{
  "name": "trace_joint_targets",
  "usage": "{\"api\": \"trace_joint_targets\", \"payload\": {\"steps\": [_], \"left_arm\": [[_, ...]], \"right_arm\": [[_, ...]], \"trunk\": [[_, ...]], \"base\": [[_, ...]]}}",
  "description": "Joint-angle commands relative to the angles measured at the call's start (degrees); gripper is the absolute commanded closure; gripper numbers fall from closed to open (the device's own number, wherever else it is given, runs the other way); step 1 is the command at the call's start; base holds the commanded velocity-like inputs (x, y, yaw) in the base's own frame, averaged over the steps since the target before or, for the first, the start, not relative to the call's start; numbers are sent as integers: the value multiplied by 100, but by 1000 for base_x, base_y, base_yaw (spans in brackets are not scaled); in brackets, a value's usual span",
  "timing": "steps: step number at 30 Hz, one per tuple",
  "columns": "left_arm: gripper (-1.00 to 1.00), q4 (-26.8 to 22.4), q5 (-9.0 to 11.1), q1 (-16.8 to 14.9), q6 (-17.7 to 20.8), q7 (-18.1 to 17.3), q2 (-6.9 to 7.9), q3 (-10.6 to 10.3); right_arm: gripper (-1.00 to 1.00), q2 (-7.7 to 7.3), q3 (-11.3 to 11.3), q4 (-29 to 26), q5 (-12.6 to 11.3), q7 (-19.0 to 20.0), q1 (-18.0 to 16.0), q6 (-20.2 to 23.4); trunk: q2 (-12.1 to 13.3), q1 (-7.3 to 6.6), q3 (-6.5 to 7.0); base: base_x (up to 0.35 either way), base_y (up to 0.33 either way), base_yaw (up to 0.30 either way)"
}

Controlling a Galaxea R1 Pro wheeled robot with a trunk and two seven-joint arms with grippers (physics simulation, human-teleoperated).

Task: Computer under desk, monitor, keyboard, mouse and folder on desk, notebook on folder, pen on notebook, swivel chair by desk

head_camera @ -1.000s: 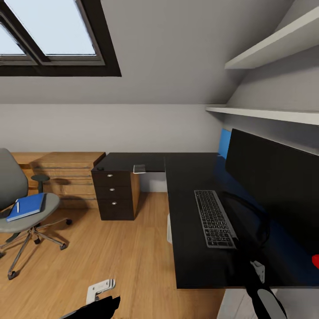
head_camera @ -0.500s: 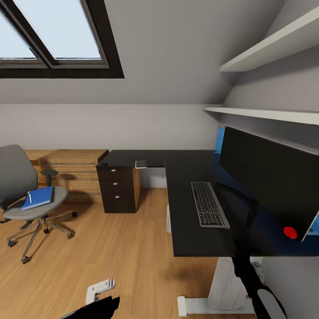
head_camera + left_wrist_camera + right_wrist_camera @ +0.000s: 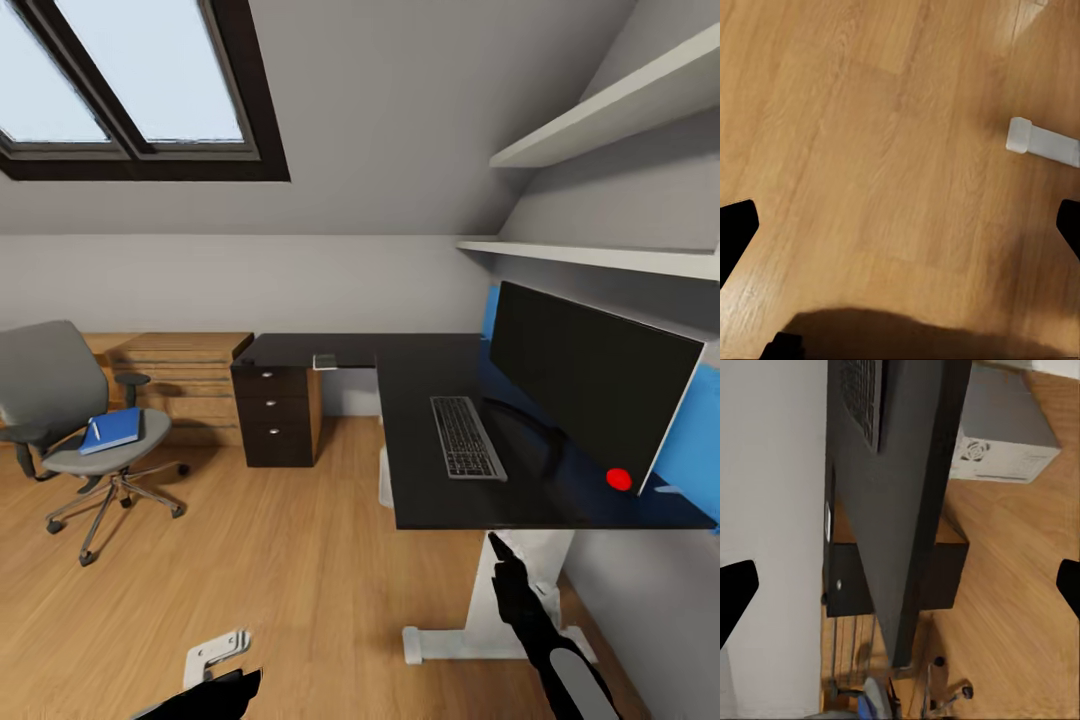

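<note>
no readable labels or writing, keyboard (image 3: 467,438) and monitor (image 3: 590,385) on table (image 3: 440,500) frame right, blue folder (image 3: 111,430) on swivel chair (image 3: 75,420) frame left, computer (image 3: 1001,431) under table, both hands spread, holding nothing

Open floor (image 3: 280,560) separates swivel chair (image 3: 70,400) from desk (image 3: 450,490).

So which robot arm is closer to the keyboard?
The right one. The right arm reaches up just below the desk edge, close under the keyboard. The left arm hangs low over the floor, farther away.
</note>
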Motion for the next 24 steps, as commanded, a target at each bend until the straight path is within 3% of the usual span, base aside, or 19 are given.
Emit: {"api": "trace_joint_targets", "payload": {"steps": [1,5,9,10,15,20,24], "left_arm": [[-100,-7,61,-1,14,46,-5,11],[-100,-5,56,-1,8,61,-3,26],[-100,-1,53,-1,3,71,-2,36],[-100,0,50,-1,1,73,0,41],[-100,35,42,-1,-1,76,33,47],[-100,421,32,-1,-54,69,128,99],[-100,971,23,-1,-418,54,304,156]], "right_arm": [[-100,1,106,-2,-45,16,-4,28],[-100,8,477,-3,43,13,-4,12],[-100,69,777,-4,280,5,-5,5],[-100,157,924,-4,488,-7,-6,3],[-100,483,1202,-3,1318,-177,-7,0],[-100,805,1334,24,2504,-461,-3,0],[-100,1004,1386,41,3512,-630,-4,-1]], "trunk": [[-3,-3,-5],[-3,-3,-5],[-3,-3,-5],[-3,-3,-5],[-3,-3,-5],[-3,-3,-5],[-3,-3,-5]], "base": [[-298,174,0],[-255,215,0],[-165,274,0],[-109,299,0],[-58,313,0],[-19,326,0],[24,328,0]]}}
